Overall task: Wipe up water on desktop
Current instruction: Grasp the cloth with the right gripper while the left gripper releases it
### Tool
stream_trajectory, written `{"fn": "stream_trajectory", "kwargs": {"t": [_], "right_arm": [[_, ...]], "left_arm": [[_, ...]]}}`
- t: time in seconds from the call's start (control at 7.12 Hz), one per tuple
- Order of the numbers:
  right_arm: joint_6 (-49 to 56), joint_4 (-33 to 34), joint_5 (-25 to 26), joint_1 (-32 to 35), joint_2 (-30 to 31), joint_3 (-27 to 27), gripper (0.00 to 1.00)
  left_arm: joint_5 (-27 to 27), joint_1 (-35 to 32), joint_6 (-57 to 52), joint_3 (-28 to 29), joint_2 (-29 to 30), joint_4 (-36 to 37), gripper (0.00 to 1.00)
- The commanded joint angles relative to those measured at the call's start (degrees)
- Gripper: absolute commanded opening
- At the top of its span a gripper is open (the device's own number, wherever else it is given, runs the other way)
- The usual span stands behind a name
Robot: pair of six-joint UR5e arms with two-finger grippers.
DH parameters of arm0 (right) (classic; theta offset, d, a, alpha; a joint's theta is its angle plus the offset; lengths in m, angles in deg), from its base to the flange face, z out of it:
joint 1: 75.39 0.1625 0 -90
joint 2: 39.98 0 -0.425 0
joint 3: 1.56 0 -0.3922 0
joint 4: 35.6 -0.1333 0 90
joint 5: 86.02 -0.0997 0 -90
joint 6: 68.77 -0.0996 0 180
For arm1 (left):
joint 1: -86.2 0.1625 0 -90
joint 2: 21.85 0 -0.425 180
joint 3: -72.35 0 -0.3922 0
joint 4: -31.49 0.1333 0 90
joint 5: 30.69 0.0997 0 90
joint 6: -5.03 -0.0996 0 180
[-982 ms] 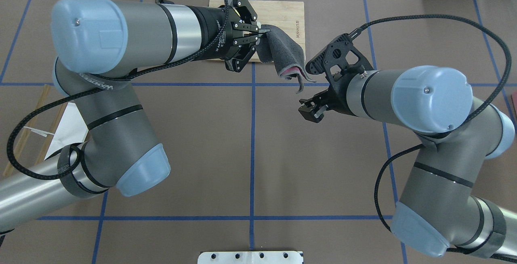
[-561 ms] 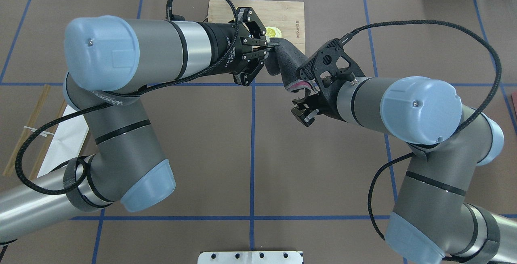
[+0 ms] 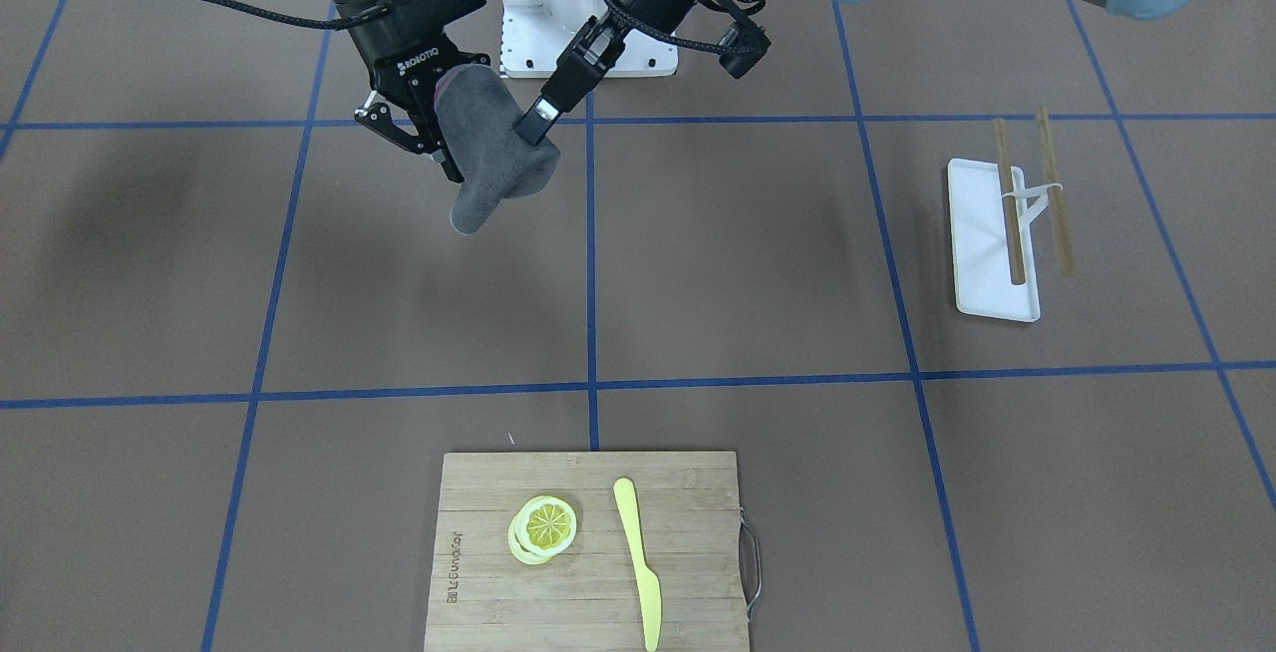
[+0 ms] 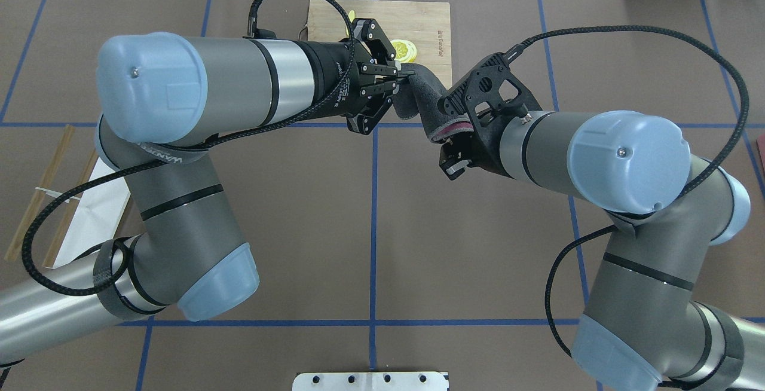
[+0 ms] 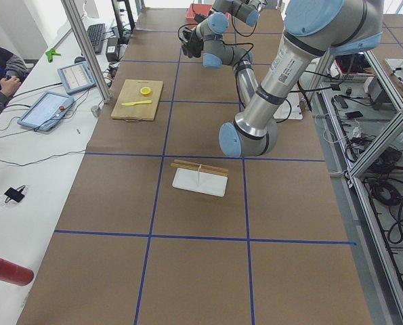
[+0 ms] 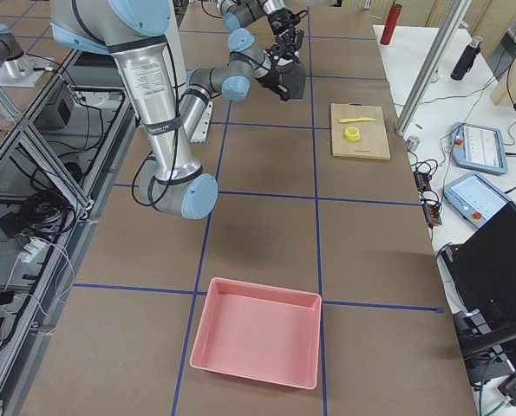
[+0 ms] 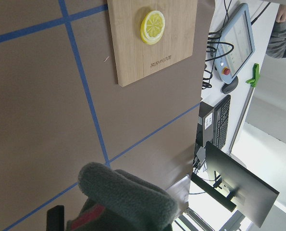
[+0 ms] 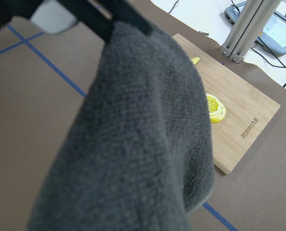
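A grey cloth (image 4: 421,95) with a pink edge hangs in the air between my two grippers, above the brown desktop (image 4: 370,229) near the cutting board. My left gripper (image 4: 401,76) is shut on the cloth's upper corner; it also shows in the front view (image 3: 533,124). My right gripper (image 4: 454,150) is at the cloth's lower end, which lies between its jaws; the jaws look open (image 3: 454,159). The cloth (image 8: 143,144) fills the right wrist view and shows at the bottom of the left wrist view (image 7: 128,197). I see no water on the desktop.
A bamboo cutting board (image 3: 688,532) holds lemon slices (image 3: 545,527) and a yellow knife (image 3: 638,562). A white tray (image 3: 982,273) with chopsticks lies on my left side. A pink bin (image 6: 258,342) stands at my far right.
My left gripper carried the cloth off the cutting board towards the right arm, uncovering the lemon slices. My right gripper moved up to the cloth's hanging end.
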Motion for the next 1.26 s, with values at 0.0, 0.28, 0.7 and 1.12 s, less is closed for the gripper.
{"fn": "stream_trajectory", "kwargs": {"t": [0.0, 0.28, 0.7, 1.12], "right_arm": [[0.0, 0.0, 0.0, 0.2, 0.6, -0.3, 0.00], [0.0, 0.0, 0.0, 0.2, 0.8, -0.7, 0.00], [0.0, 0.1, 0.0, 1.5, 0.6, -0.8, 0.00], [0.0, 0.3, 0.0, 5.5, 1.5, -0.7, 0.00]], "left_arm": [[0.0, -0.1, -0.8, -0.9, -1.2, 0.0, 0.00], [-0.4, -0.1, -11.3, -1.9, -3.5, 0.1, 0.50], [-1.5, -0.3, -21.8, -4.5, -7.9, 0.5, 0.99], [-4.7, -1.6, -43.1, -4.4, -16.8, 1.1, 0.99]]}}
